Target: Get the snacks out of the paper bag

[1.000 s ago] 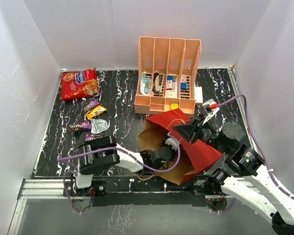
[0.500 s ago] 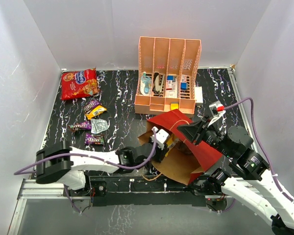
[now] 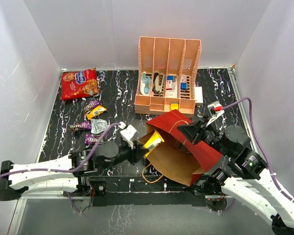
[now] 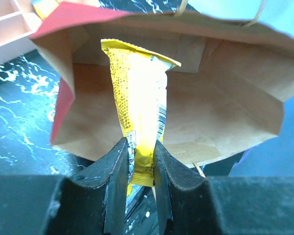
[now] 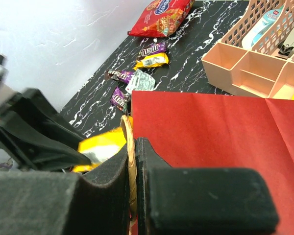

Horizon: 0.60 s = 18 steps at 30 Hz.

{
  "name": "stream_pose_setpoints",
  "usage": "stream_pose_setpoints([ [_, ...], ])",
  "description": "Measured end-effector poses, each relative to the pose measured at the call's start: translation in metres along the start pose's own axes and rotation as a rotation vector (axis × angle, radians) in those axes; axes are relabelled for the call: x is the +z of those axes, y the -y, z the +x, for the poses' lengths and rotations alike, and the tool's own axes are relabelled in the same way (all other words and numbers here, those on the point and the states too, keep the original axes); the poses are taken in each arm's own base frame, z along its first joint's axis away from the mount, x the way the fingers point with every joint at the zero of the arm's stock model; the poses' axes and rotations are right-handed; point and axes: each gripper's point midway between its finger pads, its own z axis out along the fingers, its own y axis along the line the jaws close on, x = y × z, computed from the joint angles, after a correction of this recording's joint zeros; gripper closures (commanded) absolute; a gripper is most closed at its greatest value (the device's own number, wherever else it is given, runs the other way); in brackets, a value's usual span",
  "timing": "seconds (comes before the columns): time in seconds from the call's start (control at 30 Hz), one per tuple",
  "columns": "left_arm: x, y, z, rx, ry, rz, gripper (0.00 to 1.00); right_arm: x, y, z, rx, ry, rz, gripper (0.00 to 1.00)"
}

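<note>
The paper bag [image 3: 198, 147], red outside and brown inside, lies tilted with its mouth open toward the left. My left gripper [image 3: 139, 150] is shut on a yellow snack packet [image 3: 155, 141] right at the bag's mouth; in the left wrist view the packet [image 4: 137, 93] stands up between my fingers [image 4: 116, 166] in front of the brown interior [image 4: 220, 112]. My right gripper [image 3: 187, 131] is shut on the bag's upper rim [image 5: 132, 147] and holds it up. A red cookie bag [image 3: 79, 83] and several small packets [image 3: 94, 110] lie on the table at the left.
A peach slotted rack [image 3: 167, 73] with small blue-white items stands at the back, just behind the bag. White walls close in the black marbled table [image 3: 117, 98] on three sides. A twine handle [image 3: 149, 175] hangs at the bag's near edge.
My left gripper has drawn back to the left out of the bag, bringing the yellow packet to the mouth. The right gripper has kept its hold on the rim.
</note>
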Motion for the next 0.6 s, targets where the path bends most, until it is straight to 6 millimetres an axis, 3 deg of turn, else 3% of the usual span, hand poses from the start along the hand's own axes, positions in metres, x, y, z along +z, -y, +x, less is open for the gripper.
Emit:
stream_pose_setpoints([
  [0.17, -0.046, -0.01, -0.043, 0.002, 0.073, -0.019, 0.76, 0.002, 0.005, 0.006, -0.009, -0.01, 0.015, 0.92],
  [0.4, -0.113, -0.043, -0.116, -0.02, 0.257, -0.163, 0.76, 0.002, 0.01, 0.01, -0.01, -0.015, 0.029, 0.92],
  [0.5, -0.118, -0.057, -0.137, 0.012, 0.271, -0.277, 0.8, 0.002, 0.01, 0.01, -0.01, -0.014, 0.029, 0.92],
  [0.6, -0.102, -0.073, -0.14, 0.088, 0.232, -0.44, 0.77, 0.002, 0.009, 0.01, -0.009, -0.014, 0.028, 0.92],
])
